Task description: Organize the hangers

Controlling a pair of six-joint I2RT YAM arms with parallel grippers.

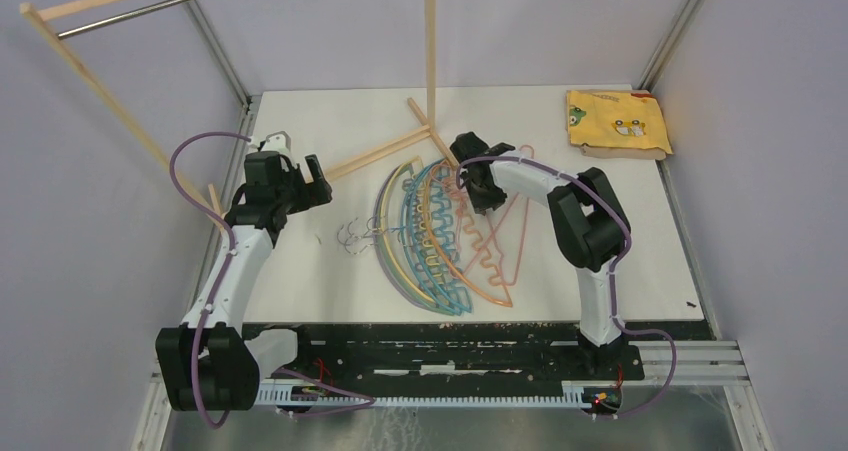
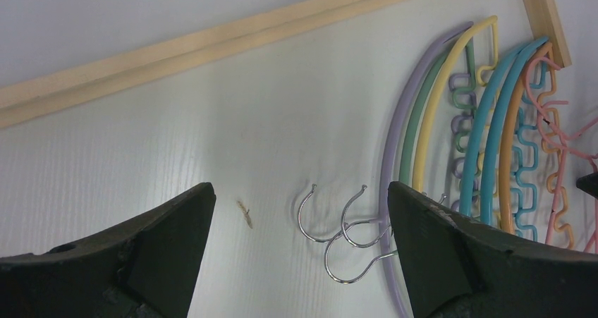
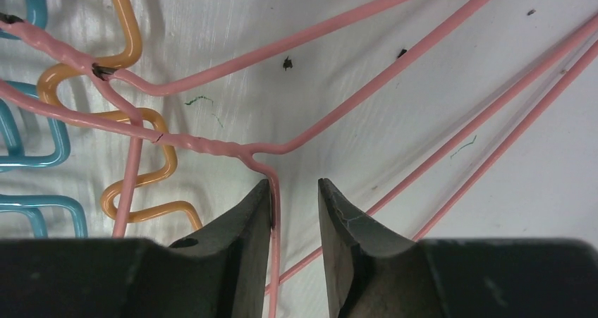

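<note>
White tabletop (image 1: 330, 121) carries the hangers (image 1: 440, 241), fanned in one flat pile between the two arms. The left gripper (image 2: 300, 189) hangs with its jaws wide apart, and the metal hooks (image 2: 338, 226) lie just beyond its fingertips. The right gripper (image 3: 295, 191) has its jaws narrowly apart and clamps nothing; the twisted neck of the pink hanger (image 3: 211, 149) is just ahead, its wire touching one finger's inner face.

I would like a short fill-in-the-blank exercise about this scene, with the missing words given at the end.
The jaws of the left gripper are wide ____.
The hanger wire between the fingers of the right gripper is ____ in colour.
The folded cloth in the far right corner is ____.
All the hangers lie on the ____, none on the metal rod.
Missing words: open; pink; yellow; table.
</note>
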